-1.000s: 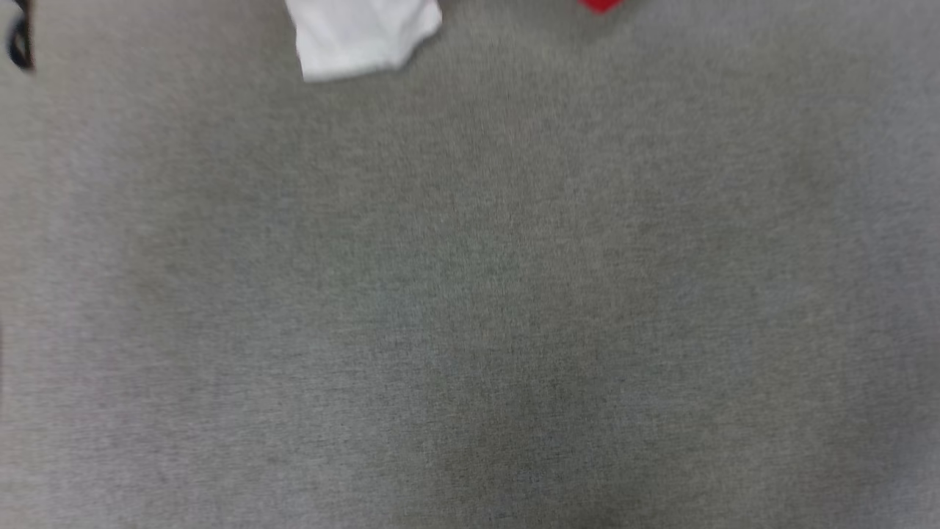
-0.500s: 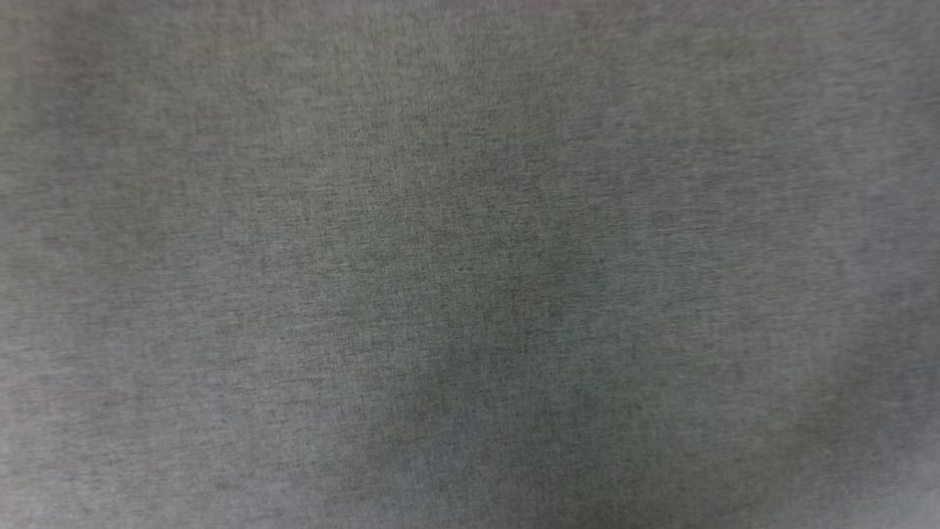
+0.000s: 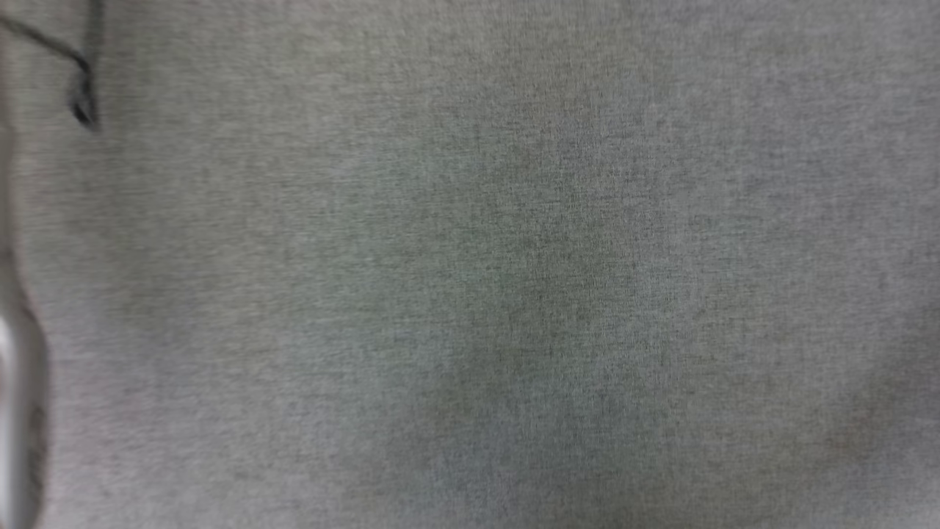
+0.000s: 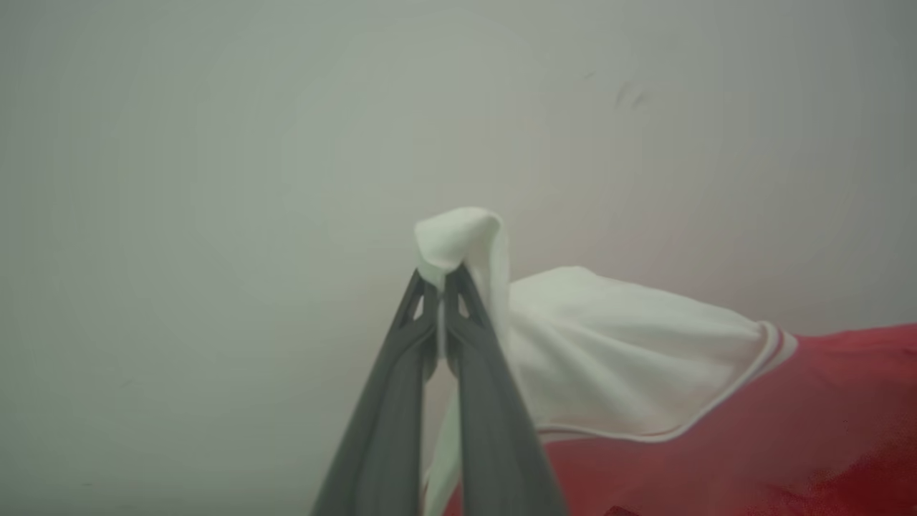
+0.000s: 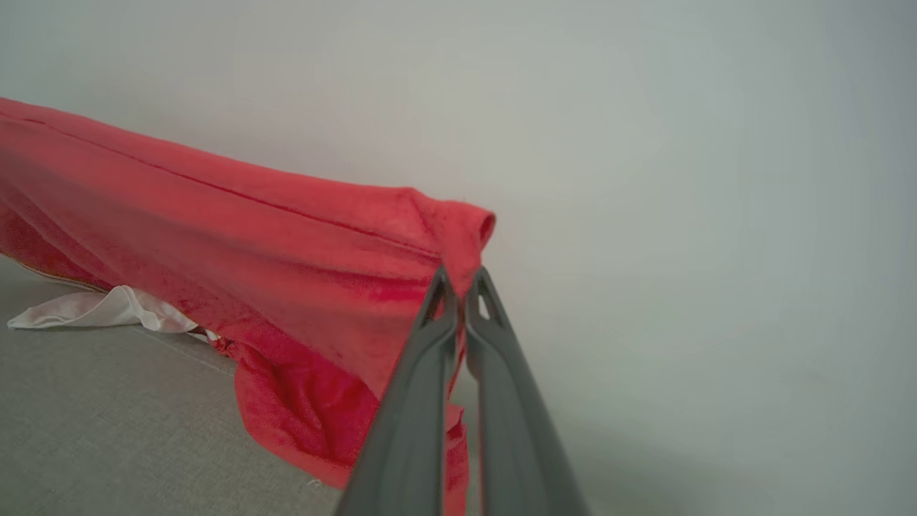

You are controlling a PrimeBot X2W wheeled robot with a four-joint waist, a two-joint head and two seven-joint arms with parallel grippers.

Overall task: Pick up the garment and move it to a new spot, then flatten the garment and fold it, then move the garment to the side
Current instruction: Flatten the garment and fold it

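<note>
Wrist views: the garment is pinched at a white sleeve by the left gripper, at a red edge by the right gripper. It should be held level and taut for flat laying.

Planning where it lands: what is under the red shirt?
Under the shirt lies the grey cloth surface, a white fold resting on it. Whatever sits beneath the bunched red folds is covered.

no text, label or number can be read anywhere
</note>
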